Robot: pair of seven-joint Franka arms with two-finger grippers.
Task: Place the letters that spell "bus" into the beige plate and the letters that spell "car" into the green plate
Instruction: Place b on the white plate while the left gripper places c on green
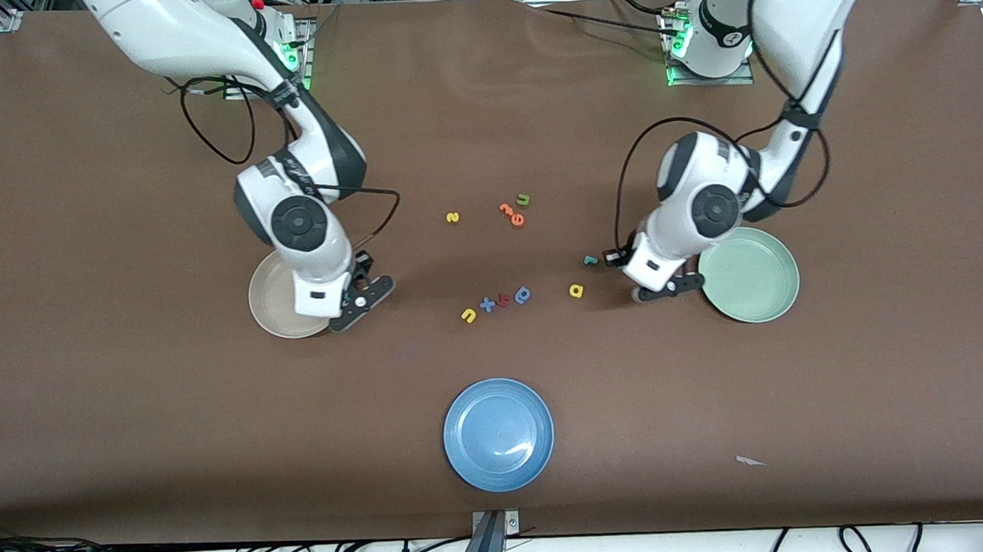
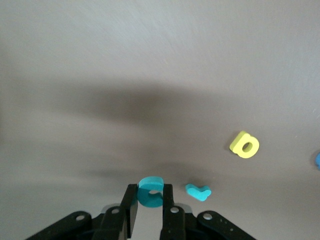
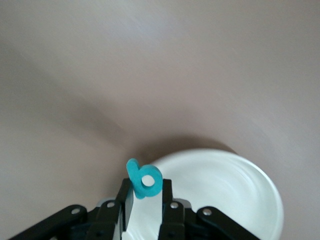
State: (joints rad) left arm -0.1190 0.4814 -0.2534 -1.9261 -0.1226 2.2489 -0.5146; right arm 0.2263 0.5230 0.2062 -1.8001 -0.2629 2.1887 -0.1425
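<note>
My right gripper (image 3: 147, 188) is shut on the teal "b" (image 3: 145, 181) and hangs over the edge of the beige plate (image 3: 225, 190), which in the front view (image 1: 279, 308) lies at the right arm's end. My left gripper (image 2: 149, 194) is shut on the teal "c" (image 2: 149, 184), low over the table beside the green plate (image 1: 752, 277). The teal "r" (image 2: 198, 192) and the yellow "a" (image 2: 244, 145) lie close by. In the front view the "r" (image 1: 590, 260), the "a" (image 1: 576, 290), the yellow "s" (image 1: 452, 217) and the yellow "u" (image 1: 468, 315) lie on the table.
A blue plate (image 1: 498, 434) sits nearest the front camera. Orange letters (image 1: 512, 215) and a green "u" (image 1: 524, 198) lie mid-table. A blue "x" (image 1: 487, 304), a dark red letter (image 1: 504, 300) and a darker blue "a" (image 1: 523, 294) line up beside the yellow "u".
</note>
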